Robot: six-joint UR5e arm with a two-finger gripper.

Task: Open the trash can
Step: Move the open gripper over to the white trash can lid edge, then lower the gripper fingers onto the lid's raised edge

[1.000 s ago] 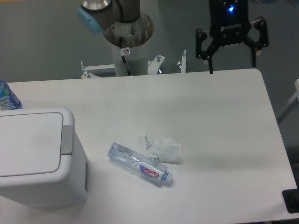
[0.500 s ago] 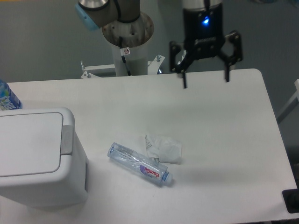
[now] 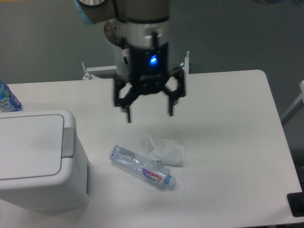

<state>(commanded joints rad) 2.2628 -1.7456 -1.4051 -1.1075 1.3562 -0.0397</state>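
**Q:** Where is the bin, and what does it look like?

**A:** A large boxy white plastic trash can point(image 3: 40, 161) with rounded corners stands at the left edge of the white table point(image 3: 228, 142), toward the front left corner. Its flat white lid point(image 3: 28, 145) lies closed, and a grey rectangular push button point(image 3: 68, 142) sits along the lid's right side.

**Q:** And the robot's tool?

**A:** The black two-finger gripper point(image 3: 149, 112) hangs above the table's middle, nearer the back edge, fingers pointing down. The fingers are spread wide apart with nothing between them. A small blue light glows on the gripper body.

**Q:** How does the bin lie relative to the gripper?

**A:** The trash can is well apart from it, off to the left and closer to the front edge. The grey button is the part of the bin facing the gripper's side. Nothing touches the bin.

**Q:** Anything else on the table?

**A:** A crushed clear plastic bottle point(image 3: 142, 167) with a purple label lies on its side between the bin and the table's centre, below the gripper. A crumpled clear plastic wrapper point(image 3: 166, 151) touches it. At the far left edge, part of a blue-labelled bottle point(image 3: 7, 99) shows behind the bin.
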